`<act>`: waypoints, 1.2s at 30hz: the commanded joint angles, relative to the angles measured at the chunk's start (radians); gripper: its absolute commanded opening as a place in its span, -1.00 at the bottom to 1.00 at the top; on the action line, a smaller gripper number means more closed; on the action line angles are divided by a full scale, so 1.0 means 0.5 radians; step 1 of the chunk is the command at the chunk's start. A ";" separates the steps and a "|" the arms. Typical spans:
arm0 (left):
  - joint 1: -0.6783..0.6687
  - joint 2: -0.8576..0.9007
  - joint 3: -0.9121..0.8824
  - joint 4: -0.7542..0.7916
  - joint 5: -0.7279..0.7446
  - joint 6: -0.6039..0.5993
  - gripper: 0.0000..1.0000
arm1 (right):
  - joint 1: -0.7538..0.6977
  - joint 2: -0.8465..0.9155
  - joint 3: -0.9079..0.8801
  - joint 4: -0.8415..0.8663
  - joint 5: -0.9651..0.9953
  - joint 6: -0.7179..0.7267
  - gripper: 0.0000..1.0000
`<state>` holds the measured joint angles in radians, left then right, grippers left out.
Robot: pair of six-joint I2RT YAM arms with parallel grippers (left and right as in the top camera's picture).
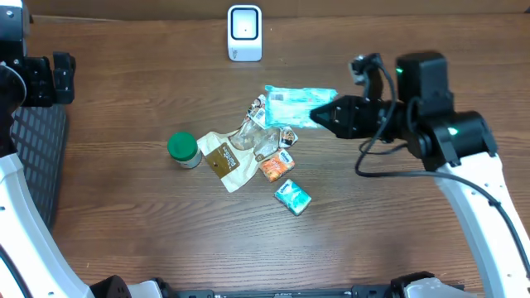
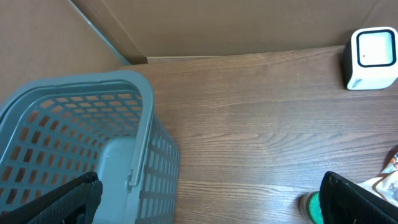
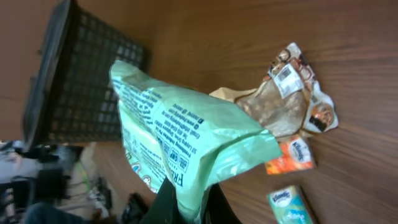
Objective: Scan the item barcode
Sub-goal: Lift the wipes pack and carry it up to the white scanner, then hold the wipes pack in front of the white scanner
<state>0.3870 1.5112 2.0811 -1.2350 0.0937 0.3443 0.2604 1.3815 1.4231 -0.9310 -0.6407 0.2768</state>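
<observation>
A dark wood-grain table is backed by a brown cardboard wall. The right gripper is clamped on a mint-green packet — held over a small pile of wrappers, below the white scanner. The left gripper stands wide and empty, beside a grey basket.

Packet showing mint green w/ dark print; scanner looking white; jar lid showing green; basket showing grey lattice; table showing brown woodgrain.
</observation>
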 commanded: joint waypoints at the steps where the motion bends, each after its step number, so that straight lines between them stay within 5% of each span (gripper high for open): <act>1: 0.011 -0.001 0.005 0.002 0.006 0.030 0.99 | 0.124 0.217 0.430 -0.141 0.343 -0.049 -0.93; 9: 0.011 -0.001 0.005 0.002 0.006 0.030 0.99 | 0.186 0.864 1.517 -0.481 0.822 -0.121 -0.93; 13: 0.011 -0.001 0.005 0.002 0.006 0.030 0.99 | 0.231 1.089 1.786 -0.462 1.160 -0.172 -0.93; 21: 0.011 -0.001 0.005 0.002 0.006 0.030 0.99 | 0.451 1.441 1.790 0.137 2.049 -0.640 -0.92; 30: 0.011 -0.001 0.005 0.002 0.006 0.030 0.99 | 0.565 1.964 1.789 1.164 2.738 -1.806 -0.92; 36: 0.011 -0.001 0.005 0.002 0.006 0.030 0.99 | 0.568 2.176 1.788 1.554 2.689 -2.100 -0.92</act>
<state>0.3870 1.5112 2.0811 -1.2346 0.0937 0.3443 0.5438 2.4371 2.2890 -0.1894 0.6739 -0.6197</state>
